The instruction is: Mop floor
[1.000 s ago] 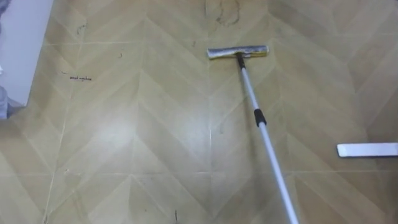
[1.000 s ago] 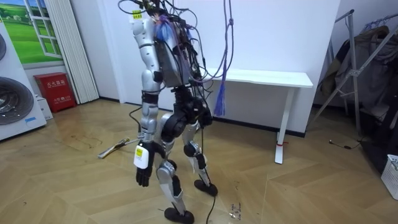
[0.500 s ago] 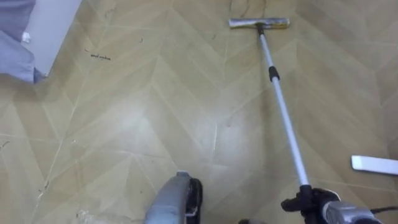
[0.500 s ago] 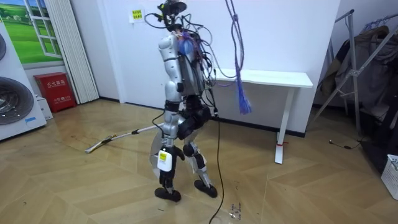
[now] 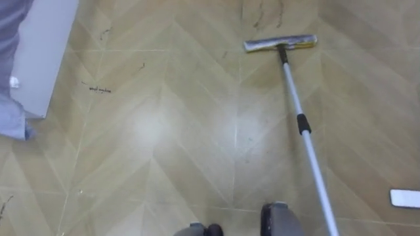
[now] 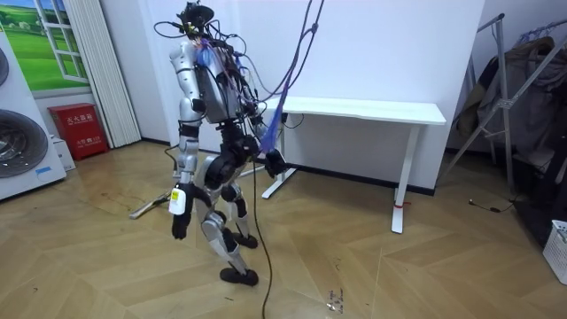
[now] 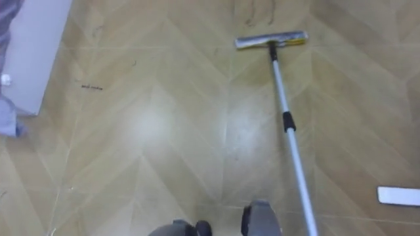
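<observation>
A mop lies on the herringbone wood floor ahead of me. Its flat grey head (image 5: 280, 43) (image 7: 272, 40) is at the upper right. Its silver pole (image 5: 308, 141) (image 7: 292, 144), with a black collar partway along, runs down to the bottom right edge of the eye views. In the room view I stand mid-stride between the white desk and the washing machine. There the mop (image 6: 149, 208) slants to the floor on the room view's left. My left hand (image 6: 180, 227) hangs at my side, away from the pole.
A white panel (image 5: 41, 56) with grey-blue cloth (image 5: 11, 111) is at the far left. A flat white piece (image 5: 405, 198) lies on the floor at right. Dark scuffs (image 5: 96, 88) mark the floor. The room holds a white desk (image 6: 372, 111), washing machine (image 6: 22, 146), red box (image 6: 78, 130) and drying rack (image 6: 518, 89).
I have stepped toward the room view's left. The eye views shifted, so the mop head sits lower. My right hand, shut on the pole's lower end half a second ago, left the picture.
</observation>
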